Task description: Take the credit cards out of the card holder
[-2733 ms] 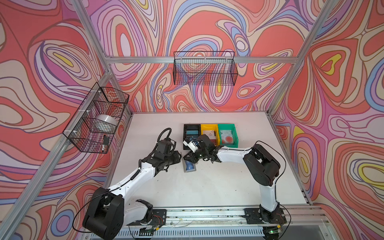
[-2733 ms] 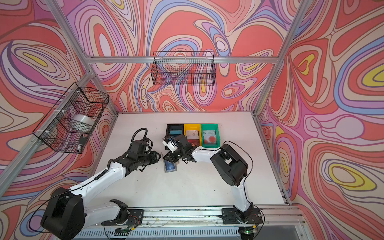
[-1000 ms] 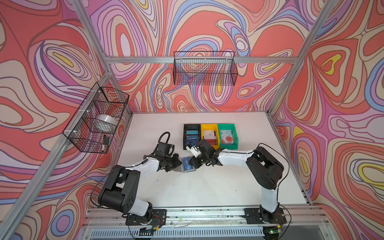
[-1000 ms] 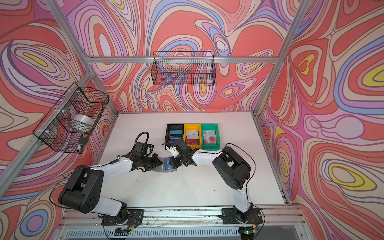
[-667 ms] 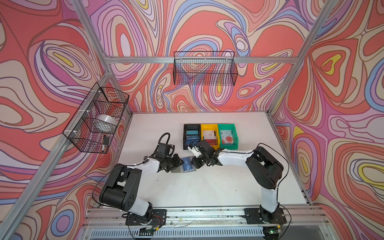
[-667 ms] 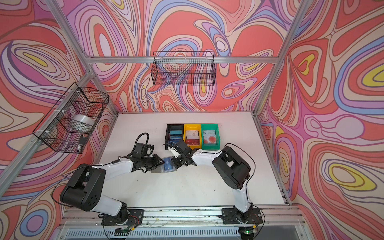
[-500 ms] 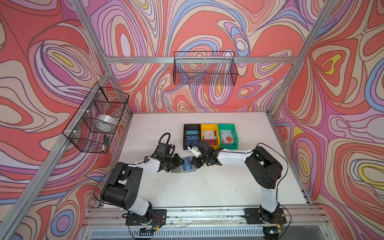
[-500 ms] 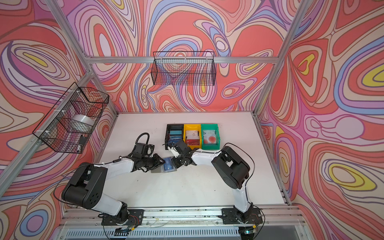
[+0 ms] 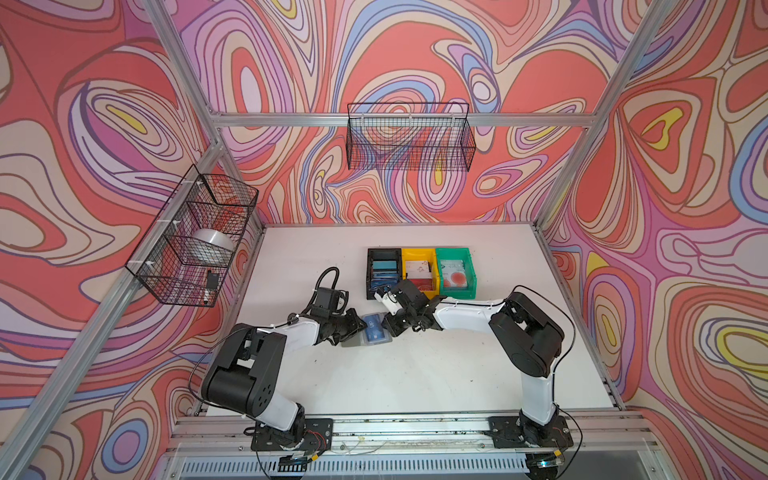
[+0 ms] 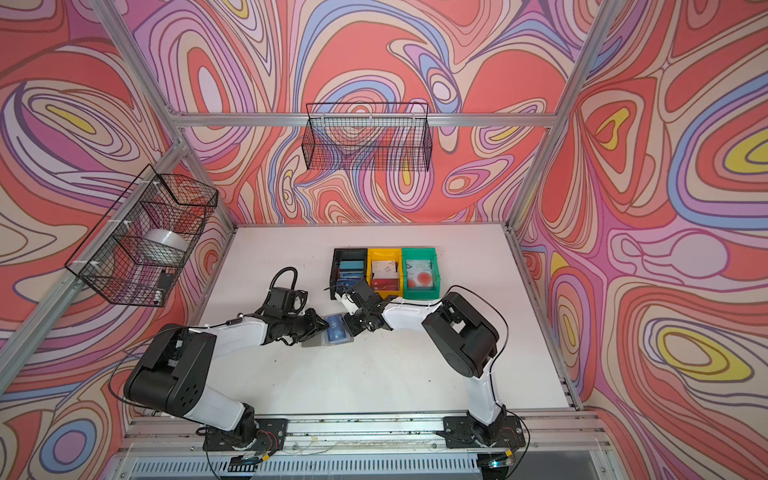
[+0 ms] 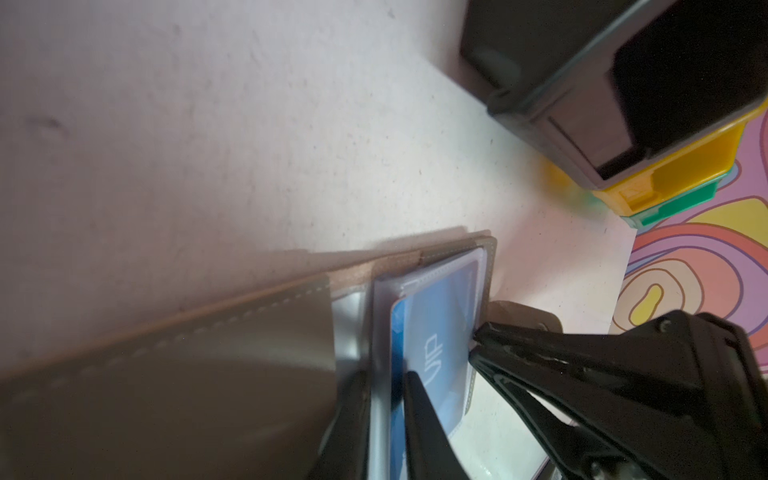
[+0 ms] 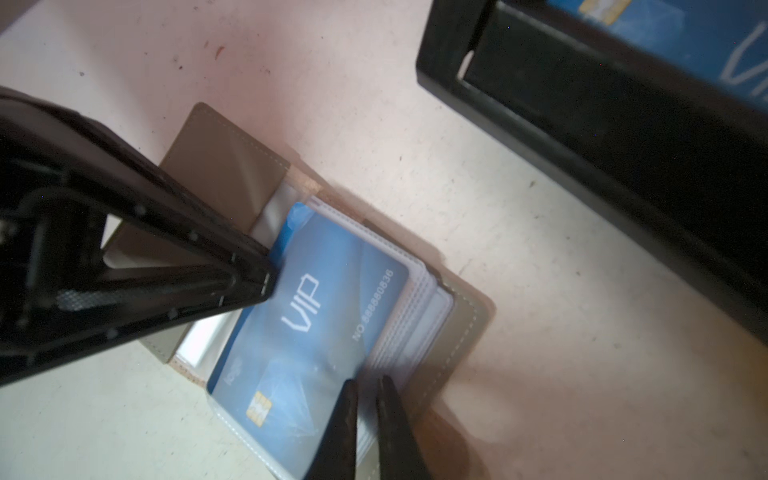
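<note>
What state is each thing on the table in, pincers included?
card holder: open, lying flat
blue card: in front pocket, one edge out
left pincer: nearly closed at card's edge, grip unclear
right pincer: closed on card holder's pockets
black bin: holds blue cards
yellow bin: holds red and white cards
green bin: holds whitish card

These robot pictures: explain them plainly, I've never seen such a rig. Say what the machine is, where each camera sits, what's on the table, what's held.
Two robot arms, the left arm and right arm, stand at a white table. Both top views look down from overhead; the close-ups come from wrist cameras. Between the arms lies an open grey card holder showing a blue VIP card in a clear pocket. Behind sit a black bin, yellow bin and green bin holding cards. The right jaws pinch the holder's pocket edge; the left jaws meet the card's opposite edge, grip unclear.
</note>
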